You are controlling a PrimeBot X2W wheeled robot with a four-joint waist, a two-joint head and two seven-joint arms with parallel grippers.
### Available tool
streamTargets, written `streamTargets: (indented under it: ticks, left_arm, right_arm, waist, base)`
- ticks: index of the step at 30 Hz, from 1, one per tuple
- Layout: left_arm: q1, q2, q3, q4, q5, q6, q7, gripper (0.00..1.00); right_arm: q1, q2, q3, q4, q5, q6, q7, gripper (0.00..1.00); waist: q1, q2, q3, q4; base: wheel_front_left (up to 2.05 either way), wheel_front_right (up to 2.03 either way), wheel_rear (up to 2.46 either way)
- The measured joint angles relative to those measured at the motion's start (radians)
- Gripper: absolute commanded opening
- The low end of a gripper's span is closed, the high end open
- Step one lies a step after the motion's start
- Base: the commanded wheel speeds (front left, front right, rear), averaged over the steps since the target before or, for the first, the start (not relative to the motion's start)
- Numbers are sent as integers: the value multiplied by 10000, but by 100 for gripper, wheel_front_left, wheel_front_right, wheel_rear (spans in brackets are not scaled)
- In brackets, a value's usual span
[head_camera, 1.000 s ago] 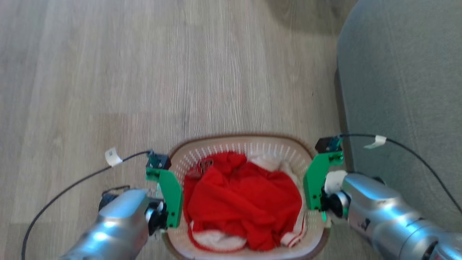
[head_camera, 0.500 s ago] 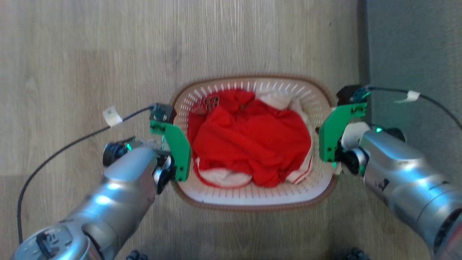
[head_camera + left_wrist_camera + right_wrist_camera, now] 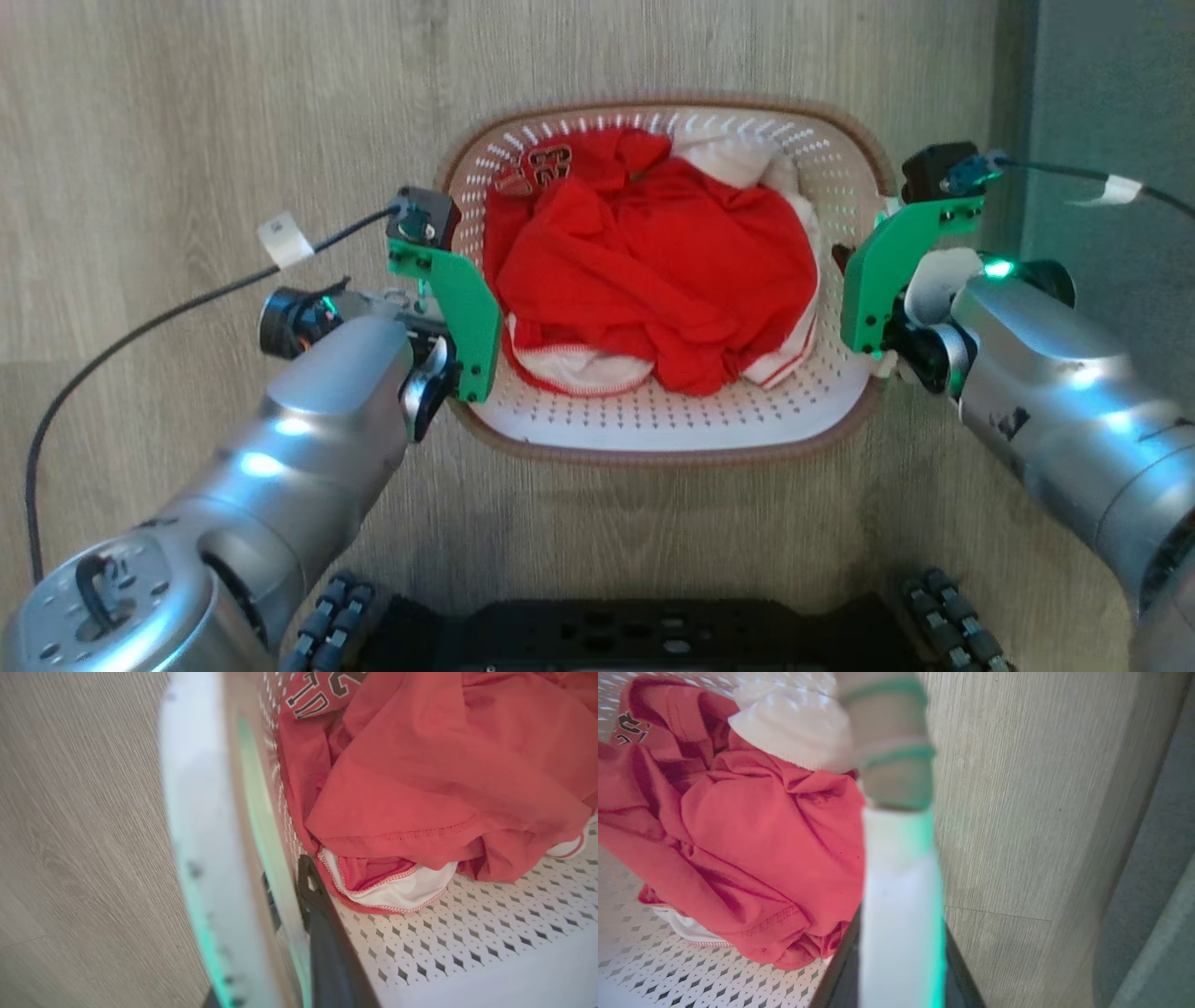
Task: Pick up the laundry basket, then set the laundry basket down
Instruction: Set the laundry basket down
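Head cam tips down since one second ago, black robot base [image 3: 653, 639] now shows below laundry basket [image 3: 672, 420]; grip unchanged. Left end effector [image 3: 286, 882] pinches basket's left wall, right end effector [image 3: 901, 933] pinches basket's right wall. Red clothes [image 3: 653, 252] inside. Wood floor [image 3: 187, 140] under basket, lifted or not can't tell.

Three cameras on one basket: one from overhead, two pressed against its sides.

The head camera looks almost straight down from well above onto the laundry basket [image 3: 653, 425] and the floor [image 3: 187, 112], with the robot's base [image 3: 653, 639] at 6 o'clock. The left wrist camera sits tight against the basket's 9 o'clock wall and the right wrist camera against its 3 o'clock wall, each looking down over the rim. All three views share the red clothes [image 3: 653, 252].
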Motion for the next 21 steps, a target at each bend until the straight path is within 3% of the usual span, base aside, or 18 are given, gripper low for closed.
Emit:
streamTargets:
  ticks: [21]
  left_arm:
    - [-512, 35, 23, -265, 414, 506, -328, 0]
  right_arm:
    - [-337, -54, 25, 69, 257, 0, -949, 0]
  waist:
    - [-1, 0, 1148, 1]
  base:
    - [0, 0, 0]
